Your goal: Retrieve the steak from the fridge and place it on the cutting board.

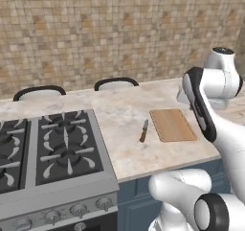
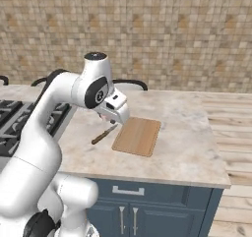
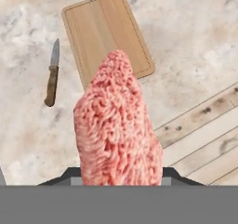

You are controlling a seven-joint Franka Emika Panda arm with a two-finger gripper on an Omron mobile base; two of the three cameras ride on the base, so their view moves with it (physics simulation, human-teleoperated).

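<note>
Hand view looks down past the steak (image 3: pixel 117 125), a pinkish-red slab with a coarse, crumbly, marbled surface, narrow at its rounded far end and broad near the camera. It stands out lengthwise from the gripper (image 3: pixel 118 181), whose fingertips are hidden behind the meat; the jaws are spread to the meat's width, pinching the steak's near end. Below and beyond the gripper lies the cutting board (image 3: pixel 108 32), a light-brown wooden rectangle with rounded corners and a grooved border, flat on the marble counter (image 3: pixel 186 32). A small knife (image 3: pixel 52 74) with a dark handle lies on the counter beside the board. In the right base view the hand appears by the board's (image 2: pixel 138 136) far-left corner.
</note>
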